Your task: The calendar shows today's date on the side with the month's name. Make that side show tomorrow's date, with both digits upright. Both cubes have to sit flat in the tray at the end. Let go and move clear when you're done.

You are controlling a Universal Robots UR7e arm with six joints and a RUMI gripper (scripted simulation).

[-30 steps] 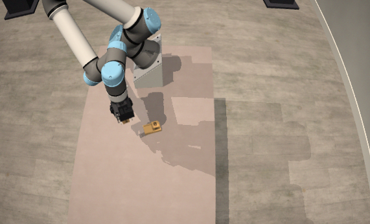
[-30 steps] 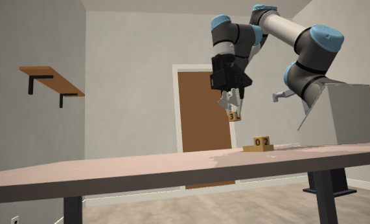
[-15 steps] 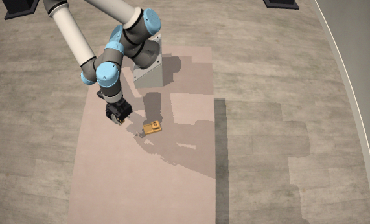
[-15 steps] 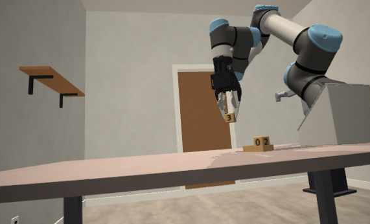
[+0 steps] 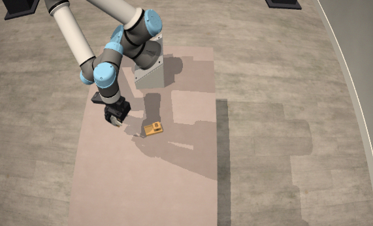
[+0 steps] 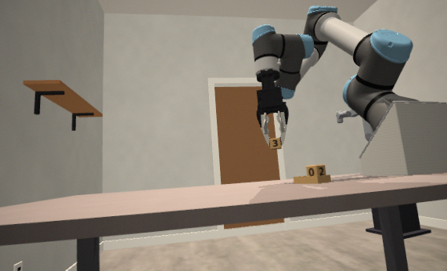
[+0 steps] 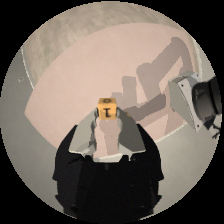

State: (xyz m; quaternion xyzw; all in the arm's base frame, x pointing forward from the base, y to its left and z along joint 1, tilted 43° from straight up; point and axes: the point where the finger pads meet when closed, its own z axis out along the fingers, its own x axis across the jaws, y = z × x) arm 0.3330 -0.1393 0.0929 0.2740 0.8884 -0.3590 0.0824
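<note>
The wooden tray [image 5: 147, 130] [image 6: 311, 180] stands on the table. One cube [image 5: 157, 125] [image 6: 315, 171] sits in one end of it, its other end bare. That cube shows 0 and 2, upright, on two side faces in the exterior view and what looks like an 8 on top in the top view. My gripper [image 6: 275, 140] [image 7: 107, 107] is shut on the other cube [image 6: 275, 144] [image 7: 107, 109], held well above the table, to the left of the tray in the exterior view. The held cube shows an upright 3 there and a 1 in the wrist view. The month's name cannot be read.
The tray stands on the pink table top [image 5: 142, 189] [image 6: 139, 207], in front of the robot's grey base [image 5: 150, 80] [image 6: 425, 137]. The arm's shadow lies across the table around the tray. A wall shelf [image 6: 61, 94] is far off at the left.
</note>
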